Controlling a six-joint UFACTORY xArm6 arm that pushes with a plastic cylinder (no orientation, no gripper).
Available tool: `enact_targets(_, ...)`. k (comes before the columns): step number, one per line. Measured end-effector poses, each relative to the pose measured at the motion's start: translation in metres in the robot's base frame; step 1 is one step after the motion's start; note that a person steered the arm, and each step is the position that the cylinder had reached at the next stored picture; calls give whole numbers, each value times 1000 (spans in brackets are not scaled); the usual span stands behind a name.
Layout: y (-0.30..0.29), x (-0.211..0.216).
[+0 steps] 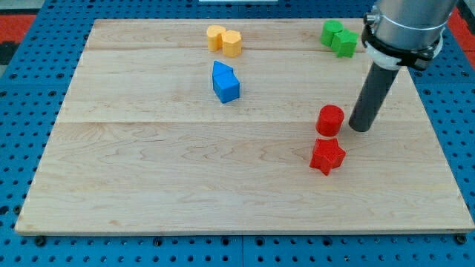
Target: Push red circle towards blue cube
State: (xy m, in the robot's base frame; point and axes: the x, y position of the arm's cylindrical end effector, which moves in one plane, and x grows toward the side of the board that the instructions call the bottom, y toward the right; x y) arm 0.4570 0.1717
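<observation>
Wooden board (148, 185) carries 7 small blocks: 2 red, 2 blue, 2 yellow/orange, 1 green pair counted as 2 shapes touching. Red circle block (short cylinder) (330, 119) sits right of centre, w/ red star block (327, 156) just below it, apart. My tip (360, 127), no pincer on it, so nothing to clench, stands just beside the red circle on the view's right. Blue cube (227, 88) lies well apart to upper left, touching a blue wedge-like block (221, 72). Yellow blocks (224, 39) at top centre; green blocks (338, 37) at top right.

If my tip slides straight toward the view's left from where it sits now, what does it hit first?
Most likely the red circle, which sits just to the view's left of my tip. Beyond it, that line looks free; the blue cube lies further toward the view's top.
</observation>
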Motion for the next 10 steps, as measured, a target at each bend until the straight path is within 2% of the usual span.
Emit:
enact_targets(3,-88,-13)
enact_targets(4,-95,-13)
enact_targets(6,-96,19)
enact_targets(9,-111,19)
enact_targets(10,-129,1)
